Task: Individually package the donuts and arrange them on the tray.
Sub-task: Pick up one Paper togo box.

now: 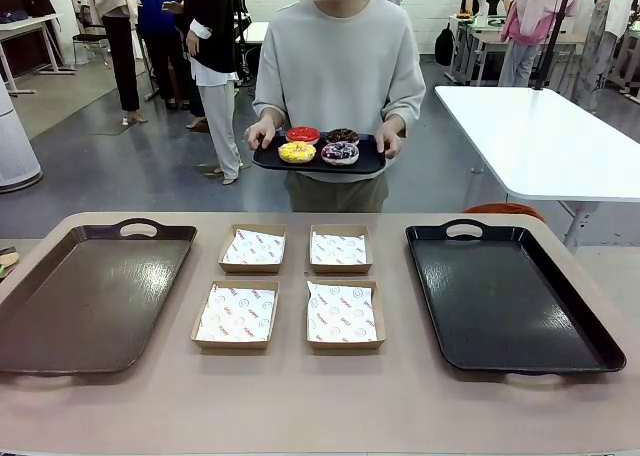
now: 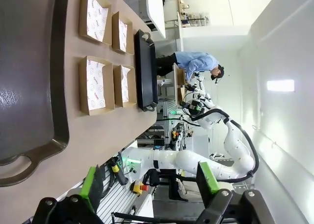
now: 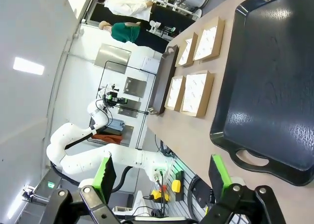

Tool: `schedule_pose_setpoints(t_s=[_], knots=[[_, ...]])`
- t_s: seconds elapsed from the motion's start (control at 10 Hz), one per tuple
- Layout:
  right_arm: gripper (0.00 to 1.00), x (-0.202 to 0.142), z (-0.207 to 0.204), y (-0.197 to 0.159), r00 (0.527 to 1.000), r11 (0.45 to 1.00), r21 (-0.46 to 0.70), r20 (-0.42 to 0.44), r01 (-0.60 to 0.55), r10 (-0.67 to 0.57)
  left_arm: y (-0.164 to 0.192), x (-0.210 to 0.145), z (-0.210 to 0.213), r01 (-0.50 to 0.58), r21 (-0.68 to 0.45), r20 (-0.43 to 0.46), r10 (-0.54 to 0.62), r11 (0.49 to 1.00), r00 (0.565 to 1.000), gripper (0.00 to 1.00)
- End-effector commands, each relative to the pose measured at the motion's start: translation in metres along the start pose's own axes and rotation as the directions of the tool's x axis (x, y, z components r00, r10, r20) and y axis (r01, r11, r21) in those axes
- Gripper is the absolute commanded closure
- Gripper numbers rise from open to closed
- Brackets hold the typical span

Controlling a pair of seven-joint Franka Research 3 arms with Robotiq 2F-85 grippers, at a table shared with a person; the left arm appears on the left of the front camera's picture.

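Observation:
Four donuts lie on a small black tray (image 1: 368, 163) that a person holds in both hands beyond the table's far edge: red (image 1: 303, 134), chocolate brown (image 1: 342, 135), yellow (image 1: 297, 152) and purple with sprinkles (image 1: 340, 152). A brown tray (image 1: 90, 296) lies on the table's left and a black tray (image 1: 505, 296) on its right. My left gripper (image 2: 149, 184) is open off the table's edge near the brown tray (image 2: 24, 62). My right gripper (image 3: 162, 175) is open off the edge by the black tray (image 3: 274, 76). Neither holds anything.
Several shallow cardboard boxes lined with printed paper sit in a square between the trays, such as the near left one (image 1: 236, 314) and the far right one (image 1: 339, 248); the boxes (image 2: 95, 84) (image 3: 196, 94) also appear from both wrists. A white table (image 1: 540, 136) stands behind on the right.

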State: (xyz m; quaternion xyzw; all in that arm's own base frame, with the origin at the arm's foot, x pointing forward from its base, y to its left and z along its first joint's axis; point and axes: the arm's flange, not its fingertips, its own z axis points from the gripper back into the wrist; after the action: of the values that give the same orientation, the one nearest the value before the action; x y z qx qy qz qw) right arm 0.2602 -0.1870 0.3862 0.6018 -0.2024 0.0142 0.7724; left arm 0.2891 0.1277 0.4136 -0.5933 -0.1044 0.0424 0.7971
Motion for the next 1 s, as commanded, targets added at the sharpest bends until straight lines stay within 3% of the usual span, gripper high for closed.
schedule_pose_setpoints(t_s=[0.0,0.9], knots=[[0.0,-0.0004,-0.0001,-0.0003,1.0,1.0,0.011,0.005,-0.003,0.003,-0.0015,0.0005,-0.0011,0.001,-0.019,0.001,-0.001,1.0,1.0,0.0],[0.0,-0.0004,-0.0001,-0.0003,1.0,1.0,0.011,0.005,-0.003,0.003,-0.0015,0.0005,-0.0011,0.001,-0.019,0.001,-0.001,1.0,1.0,0.0]])
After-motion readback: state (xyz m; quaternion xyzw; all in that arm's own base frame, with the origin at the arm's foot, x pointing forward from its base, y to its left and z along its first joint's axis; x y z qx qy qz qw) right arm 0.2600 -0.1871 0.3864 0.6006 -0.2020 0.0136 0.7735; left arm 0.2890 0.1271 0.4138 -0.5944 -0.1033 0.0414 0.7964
